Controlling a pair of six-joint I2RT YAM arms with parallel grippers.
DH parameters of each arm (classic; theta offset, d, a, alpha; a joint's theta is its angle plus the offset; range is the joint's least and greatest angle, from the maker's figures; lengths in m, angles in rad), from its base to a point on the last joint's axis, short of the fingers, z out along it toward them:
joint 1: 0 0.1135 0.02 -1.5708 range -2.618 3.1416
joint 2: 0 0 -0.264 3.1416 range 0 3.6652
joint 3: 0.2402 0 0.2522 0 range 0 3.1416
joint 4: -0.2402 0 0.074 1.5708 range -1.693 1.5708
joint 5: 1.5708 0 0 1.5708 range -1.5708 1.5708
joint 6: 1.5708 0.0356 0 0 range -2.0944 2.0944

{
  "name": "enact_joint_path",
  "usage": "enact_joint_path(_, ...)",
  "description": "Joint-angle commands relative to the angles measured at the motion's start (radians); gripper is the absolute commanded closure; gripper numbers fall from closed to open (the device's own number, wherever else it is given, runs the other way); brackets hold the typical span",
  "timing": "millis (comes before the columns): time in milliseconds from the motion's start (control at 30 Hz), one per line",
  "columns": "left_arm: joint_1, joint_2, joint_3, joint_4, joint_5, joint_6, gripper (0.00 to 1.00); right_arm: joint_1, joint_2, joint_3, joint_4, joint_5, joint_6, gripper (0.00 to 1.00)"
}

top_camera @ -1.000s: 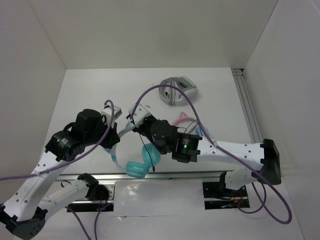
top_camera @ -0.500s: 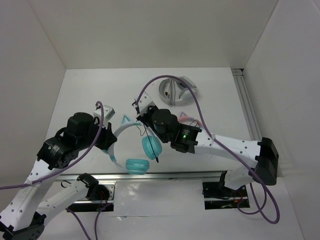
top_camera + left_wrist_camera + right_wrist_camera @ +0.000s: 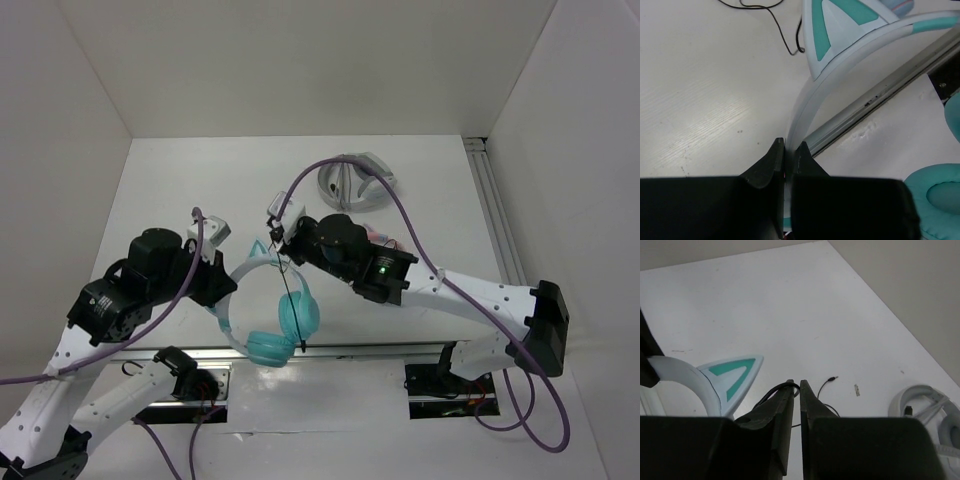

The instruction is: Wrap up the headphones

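Observation:
The teal cat-ear headphones (image 3: 280,322) hang above the table's near edge, with the pale headband (image 3: 240,275) arched to the left. My left gripper (image 3: 222,285) is shut on the headband (image 3: 805,100), its jaws clamped on the band just below one cat ear (image 3: 840,20). My right gripper (image 3: 283,243) is shut on the thin black cable (image 3: 772,390), which loops over that gripper's left fingertip (image 3: 787,387). The cable's plug (image 3: 832,378) hangs in the air beyond. One cat ear (image 3: 735,372) shows at the left of the right wrist view.
Grey-and-white headphones (image 3: 352,180) lie at the back of the table and also show in the right wrist view (image 3: 927,400). Pink headphones (image 3: 385,240) peek out behind my right arm. A metal rail (image 3: 890,80) runs along the table's near edge. White walls enclose the table.
The headphones stayed about where they were; the ear cups swung slightly toward the near edge. My right gripper moved slightly down with the cable.

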State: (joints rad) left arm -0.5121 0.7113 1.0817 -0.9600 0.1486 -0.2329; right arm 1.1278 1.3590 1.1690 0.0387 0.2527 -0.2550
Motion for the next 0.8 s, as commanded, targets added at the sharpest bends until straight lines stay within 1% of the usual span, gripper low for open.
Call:
enact_joint_path(0,-0.017,-0.023,0.041,0.073,0.203,0.027,1.0,-0.043,-0.051,0.0,-0.037,-0.173,-0.006,0.81)
enact_joint_path(33,-0.017,-0.023,0.05,0.073,0.203,0.027,1.0,-0.054,-0.051,0.0,-0.051,-0.219,0.003,0.81)
enact_joint_path(133,-0.017,-0.023,0.064,0.073,0.203,0.027,1.0,-0.054,-0.051,0.0,-0.062,-0.242,0.013,0.8)
enact_joint_path(200,-0.017,-0.023,0.078,0.064,0.203,0.027,1.0,-0.065,-0.063,-0.038,-0.043,-0.251,0.022,0.8)
enact_joint_path(233,-0.017,-0.023,0.092,0.049,0.18,0.027,1.0,-0.065,-0.072,-0.049,-0.043,-0.251,0.032,0.78)
enact_joint_path(400,-0.017,-0.023,0.13,-0.041,0.076,0.017,1.0,-0.105,-0.092,-0.121,0.038,-0.254,0.055,0.78)
enact_joint_path(467,-0.017,-0.013,0.13,-0.057,0.048,0.007,1.0,-0.105,-0.103,-0.143,0.062,-0.244,0.066,0.78)
enact_joint_path(567,-0.017,-0.003,0.15,-0.085,0.039,-0.003,1.0,-0.114,-0.112,-0.173,0.095,-0.248,0.078,0.76)
enact_joint_path(600,-0.017,0.011,0.15,-0.085,0.025,-0.003,1.0,-0.125,-0.112,-0.186,0.095,-0.265,0.092,0.73)
enact_joint_path(667,-0.017,0.03,0.19,-0.121,-0.013,-0.026,1.0,-0.135,-0.121,-0.198,0.095,-0.341,0.106,0.58)
enact_joint_path(733,-0.017,0.048,0.217,-0.143,-0.05,-0.04,1.0,-0.144,-0.121,-0.21,0.108,-0.366,0.125,0.48)
enact_joint_path(767,-0.017,0.063,0.242,-0.152,-0.076,-0.051,1.0,-0.157,-0.133,-0.225,0.109,-0.407,0.141,0.43)
